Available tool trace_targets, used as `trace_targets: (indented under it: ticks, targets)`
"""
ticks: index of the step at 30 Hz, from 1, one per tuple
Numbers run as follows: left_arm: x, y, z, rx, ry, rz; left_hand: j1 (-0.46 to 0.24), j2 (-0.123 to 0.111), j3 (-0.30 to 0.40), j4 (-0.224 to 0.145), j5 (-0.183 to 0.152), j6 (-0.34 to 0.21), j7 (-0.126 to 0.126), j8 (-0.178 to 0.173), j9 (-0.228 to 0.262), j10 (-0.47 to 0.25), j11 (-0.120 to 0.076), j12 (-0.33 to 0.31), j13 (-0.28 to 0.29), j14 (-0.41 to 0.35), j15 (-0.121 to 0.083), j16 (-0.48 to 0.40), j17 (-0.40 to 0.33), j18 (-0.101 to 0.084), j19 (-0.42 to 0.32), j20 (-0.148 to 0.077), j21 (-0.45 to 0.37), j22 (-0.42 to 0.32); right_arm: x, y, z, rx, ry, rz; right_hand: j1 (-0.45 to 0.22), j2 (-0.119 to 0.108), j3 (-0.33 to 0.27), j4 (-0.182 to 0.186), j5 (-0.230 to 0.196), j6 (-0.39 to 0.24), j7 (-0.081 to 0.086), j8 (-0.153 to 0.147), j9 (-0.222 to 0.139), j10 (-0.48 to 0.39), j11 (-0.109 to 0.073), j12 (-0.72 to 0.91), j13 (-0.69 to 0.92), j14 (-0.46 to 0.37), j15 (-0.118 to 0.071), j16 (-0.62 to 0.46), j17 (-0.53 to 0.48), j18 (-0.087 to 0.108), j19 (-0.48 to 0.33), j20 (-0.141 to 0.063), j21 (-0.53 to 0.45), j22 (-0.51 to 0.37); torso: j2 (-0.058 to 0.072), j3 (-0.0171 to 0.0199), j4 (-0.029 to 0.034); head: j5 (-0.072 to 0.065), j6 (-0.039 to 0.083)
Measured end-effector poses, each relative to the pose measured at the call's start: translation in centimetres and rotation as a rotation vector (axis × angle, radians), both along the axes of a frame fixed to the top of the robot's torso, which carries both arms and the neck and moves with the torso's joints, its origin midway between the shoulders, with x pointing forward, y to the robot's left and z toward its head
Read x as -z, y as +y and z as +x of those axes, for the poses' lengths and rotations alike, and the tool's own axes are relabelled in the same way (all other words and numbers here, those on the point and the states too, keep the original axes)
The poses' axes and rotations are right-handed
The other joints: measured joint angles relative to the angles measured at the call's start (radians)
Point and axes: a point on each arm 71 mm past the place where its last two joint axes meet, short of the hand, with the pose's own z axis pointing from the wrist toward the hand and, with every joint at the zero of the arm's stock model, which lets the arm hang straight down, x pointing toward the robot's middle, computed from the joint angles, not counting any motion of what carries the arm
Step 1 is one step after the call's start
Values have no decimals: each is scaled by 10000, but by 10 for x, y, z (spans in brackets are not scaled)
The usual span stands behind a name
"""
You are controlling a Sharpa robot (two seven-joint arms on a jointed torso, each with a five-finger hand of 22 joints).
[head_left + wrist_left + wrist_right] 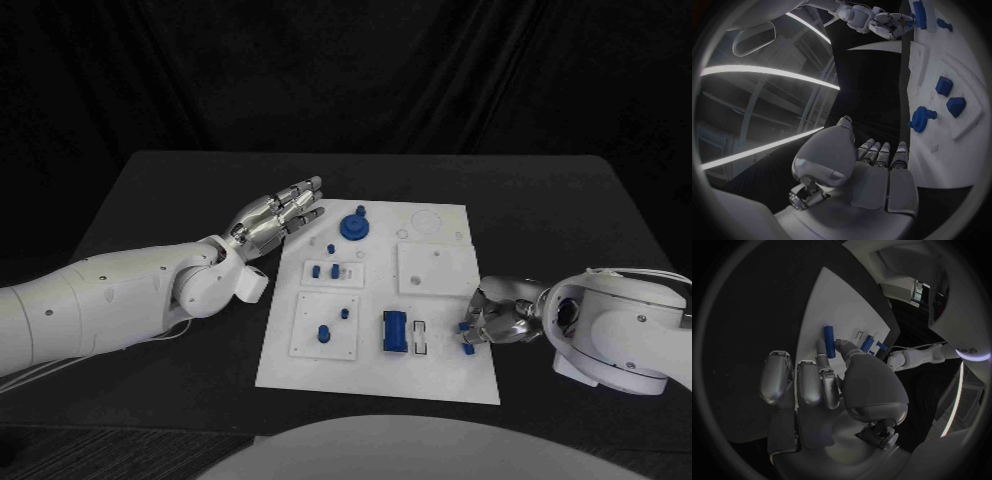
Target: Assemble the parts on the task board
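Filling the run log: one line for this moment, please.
left hand: open, at task board far-left edge | right hand: pinches blue part at right edge | blue gear: on board

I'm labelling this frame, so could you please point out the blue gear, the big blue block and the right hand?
blue gear (353, 227), head view, its toothed top.
big blue block (394, 331), head view, its top face.
right hand (490, 322), head view, the knuckles.
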Motion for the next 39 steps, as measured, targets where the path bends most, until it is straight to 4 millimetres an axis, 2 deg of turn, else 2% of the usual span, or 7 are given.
trace_targets:
  ticks: [3,13,22,23,25,28,39]
  targets:
    - [0,0,0,6,-1,-2,0,0,0,0,0,1,71,0,0,0,70,0,1,0,0,0,0,0,0,0,0,0,-1,0,0,614,623,692,-209,-28,302,-85,136,-2,0,0,-47,0,0,0,-1,0,0,83,95,0,0,0,110,0,1,4,8,-16,0]
    - [0,-2,0,34,-2,-16,0,0,-1,0,0,1,71,0,-1,34,104,38,16,-37,36,0,2,0,0,0,0,1,1,4,1,2493,2783,2652,-433,-39,569,-216,133,71,-2,2,-116,-1,0,0,-2,0,1,113,145,0,0,-1,185,0,2,-12,30,-13,0]
    - [0,-3,0,60,2,-28,0,0,-1,1,0,1,71,0,-2,35,105,37,16,-37,36,0,4,0,0,-1,0,1,7,13,5,3144,3780,3208,-670,12,724,-370,-333,107,-39,71,-174,-1,-1,0,-3,0,2,112,100,0,-1,-1,184,-1,12,-18,29,-25,0]
    - [0,-4,0,61,2,-28,0,0,-1,1,0,1,71,0,-2,36,105,37,16,-37,36,0,5,0,0,0,0,2,7,13,5,3178,3832,3217,-676,6,914,-561,-412,108,-40,71,-190,-1,-1,0,-3,1,2,112,100,-1,0,-1,184,-1,14,-18,28,-25,0]
    - [0,-4,0,64,2,-30,0,0,-1,1,0,0,71,0,-2,35,105,37,16,-37,36,0,5,0,0,0,0,2,8,14,6,3237,3916,3217,-848,32,964,-611,-555,108,-40,128,-191,-1,0,0,-4,1,3,112,93,-1,0,-1,184,0,15,-17,26,-15,0]
    - [0,-4,0,66,3,-31,0,0,-1,1,0,1,70,0,-3,35,105,37,16,-37,36,0,6,0,0,-1,0,1,10,15,7,3304,4034,3198,-895,79,959,-618,-519,108,-40,148,-184,-36,-42,0,-4,7,9,112,82,-1,-1,-1,184,-1,15,-14,23,0,0]
    - [1,-7,1,134,6,-62,0,0,-1,1,0,54,124,0,9,35,105,36,16,-37,36,0,9,0,0,-1,0,-2,16,22,9,3289,4320,3019,-1028,79,960,-833,-945,70,-75,236,-129,1,-78,0,-5,-5,-4,112,27,0,-1,-1,184,-1,22,-9,21,-40,1]
